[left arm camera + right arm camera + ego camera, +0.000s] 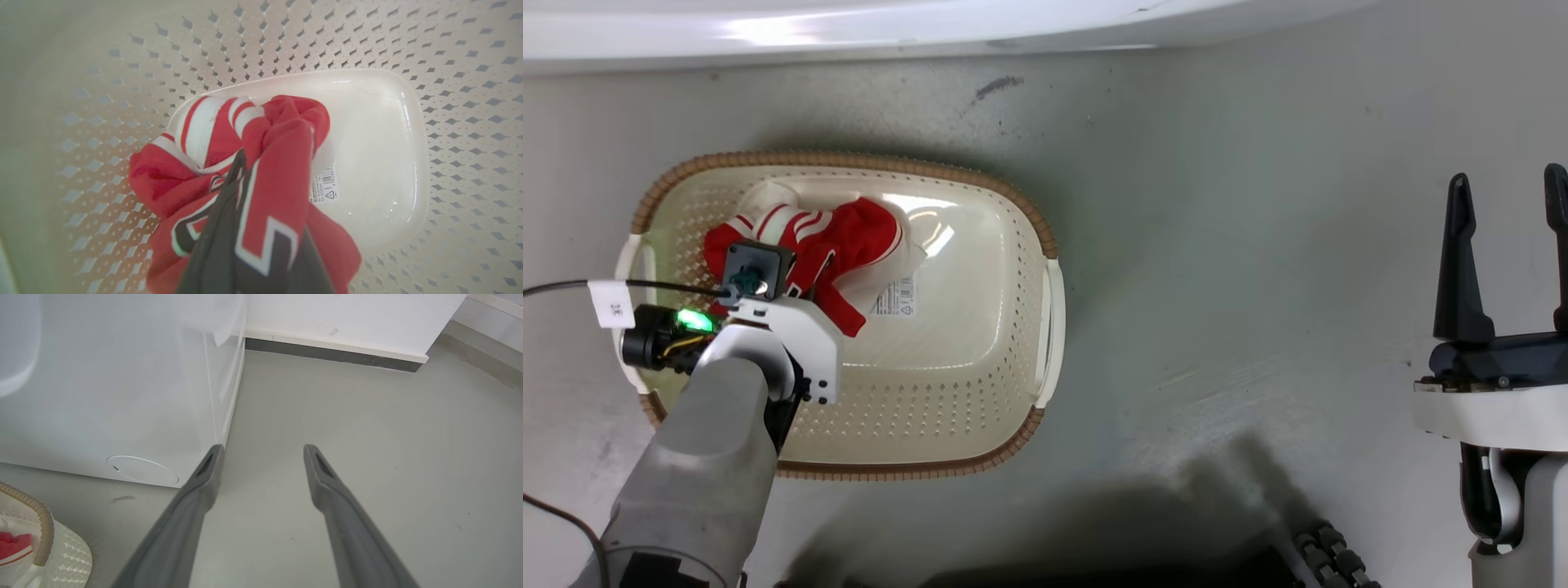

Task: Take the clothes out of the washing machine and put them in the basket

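Note:
The cream basket (1013, 204) with a brown rim stands on the floor below the white washing machine (849, 28). Red clothes (849, 237) with white stripes lie bunched in its left half. My left arm reaches down over them. In the left wrist view my left gripper (241, 163) is shut on the red jersey (282, 163), whose dark-and-white lettering drapes over the fingers, above the basket's perforated wall (449, 81). My right gripper (1507, 196) hangs open and empty over bare floor far to the right. Its wrist view shows the open right gripper (263, 451), the machine's front (122, 396) and the basket's corner (41, 522).
A black cable with a white tag (611, 302) runs in from the left across the basket's handle. A printed sticker (897, 298) lies on the basket's bottom. The robot's dark base (1323, 555) sits at the bottom edge. A wall with dark skirting (327, 351) stands beyond the machine.

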Available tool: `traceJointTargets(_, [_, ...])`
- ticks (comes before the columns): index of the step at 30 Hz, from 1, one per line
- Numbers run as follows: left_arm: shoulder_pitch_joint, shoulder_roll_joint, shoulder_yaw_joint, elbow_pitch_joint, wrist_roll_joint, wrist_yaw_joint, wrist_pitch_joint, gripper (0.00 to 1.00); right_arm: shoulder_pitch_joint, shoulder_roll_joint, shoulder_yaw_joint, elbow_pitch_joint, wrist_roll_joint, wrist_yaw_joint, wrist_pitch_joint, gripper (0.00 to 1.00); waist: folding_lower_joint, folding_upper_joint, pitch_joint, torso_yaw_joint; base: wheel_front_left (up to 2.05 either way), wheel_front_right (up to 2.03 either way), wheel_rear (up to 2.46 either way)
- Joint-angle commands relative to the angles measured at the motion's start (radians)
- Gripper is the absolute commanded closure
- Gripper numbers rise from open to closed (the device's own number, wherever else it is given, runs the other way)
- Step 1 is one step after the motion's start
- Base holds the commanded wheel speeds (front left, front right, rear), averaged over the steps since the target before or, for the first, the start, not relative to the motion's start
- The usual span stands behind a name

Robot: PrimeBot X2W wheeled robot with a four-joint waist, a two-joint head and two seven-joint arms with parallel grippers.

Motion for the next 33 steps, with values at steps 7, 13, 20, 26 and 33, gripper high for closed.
traceJointTargets(7, [-0.043, -0.016, -0.001, 0.048, 0.002, 0.029, -0.003, 0.82, -0.013, 0.000, -0.005, -0.004, 0.007, -0.001, -0.002, 0.00, -0.0001, 0.0000, 0.028, 0.002, 0.00, 0.00, 0.00])
traceJointTargets(13, [-0.017, -0.024, 0.008, 0.031, -0.003, 0.047, -0.003, 0.00, -0.024, 0.000, -0.001, 0.019, -0.004, -0.001, -0.002, 0.00, -0.0001, 0.0000, -0.020, 0.009, 0.00, 0.00, 0.00])
traceJointTargets(20, [0.066, -0.028, 0.040, -0.053, -0.016, 0.045, -0.003, 0.00, -0.025, 0.000, 0.005, 0.051, -0.003, -0.001, -0.002, 0.00, -0.0001, 0.0000, -0.151, 0.022, 0.00, 0.00, 0.00])
traceJointTargets(26, [0.169, -0.022, 0.083, -0.170, -0.017, 0.040, -0.003, 0.00, 0.001, 0.000, -0.001, 0.086, 0.000, -0.001, -0.002, 0.00, -0.0001, 0.0000, -0.298, 0.026, 0.00, 0.00, 0.00])
traceJointTargets(33, [0.309, -0.022, 0.180, -0.410, 0.001, 0.046, -0.002, 0.00, 0.038, 0.000, -0.003, 0.107, 0.015, -0.001, -0.002, 0.00, -0.0001, 0.0000, -0.442, 0.034, 0.00, 0.00, 0.00])
